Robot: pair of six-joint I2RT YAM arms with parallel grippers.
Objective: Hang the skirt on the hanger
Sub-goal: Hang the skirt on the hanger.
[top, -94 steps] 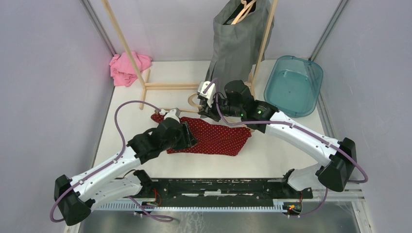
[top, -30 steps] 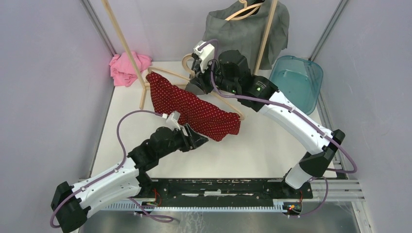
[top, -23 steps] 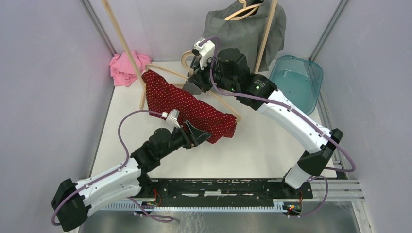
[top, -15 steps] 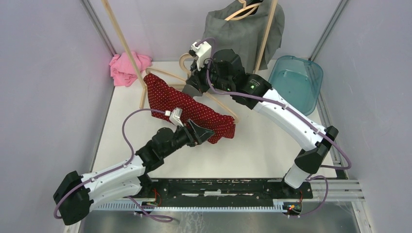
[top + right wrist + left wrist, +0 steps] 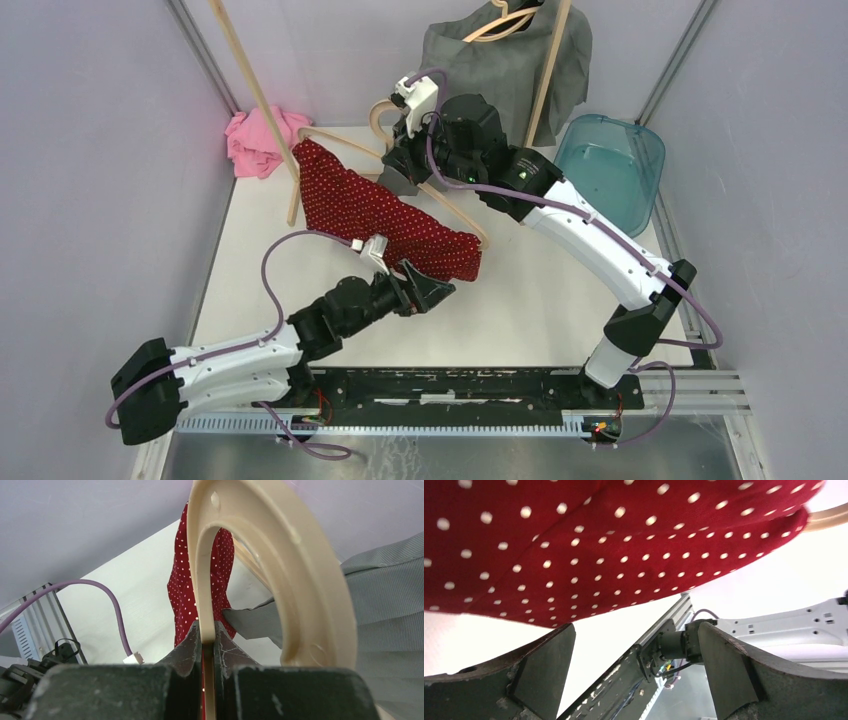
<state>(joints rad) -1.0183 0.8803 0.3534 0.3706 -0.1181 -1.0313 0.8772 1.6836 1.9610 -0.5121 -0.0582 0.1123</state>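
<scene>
The red white-dotted skirt (image 5: 370, 205) hangs draped over the pale wooden hanger (image 5: 455, 210), lifted off the table at the back middle. My right gripper (image 5: 400, 168) is shut on the hanger's neck, just under the hook (image 5: 383, 118). In the right wrist view the hanger (image 5: 280, 555) curves up out of the right gripper (image 5: 207, 635), with the skirt (image 5: 187, 595) behind it. My left gripper (image 5: 437, 288) stands open just below the skirt's lower right end, apart from it. In the left wrist view the skirt (image 5: 599, 545) fills the top above the empty left gripper (image 5: 636, 665).
A wooden clothes rack (image 5: 255, 95) stands at the back, with a grey garment (image 5: 500, 60) on another hanger at its right post. A pink cloth (image 5: 262, 140) lies at the back left. A teal tub (image 5: 605, 170) sits at the back right.
The right gripper has lifted the hanger with the skirt off the table. Over the last second the left gripper opened, let go of the skirt's lower end and moved to the right and a little up.
</scene>
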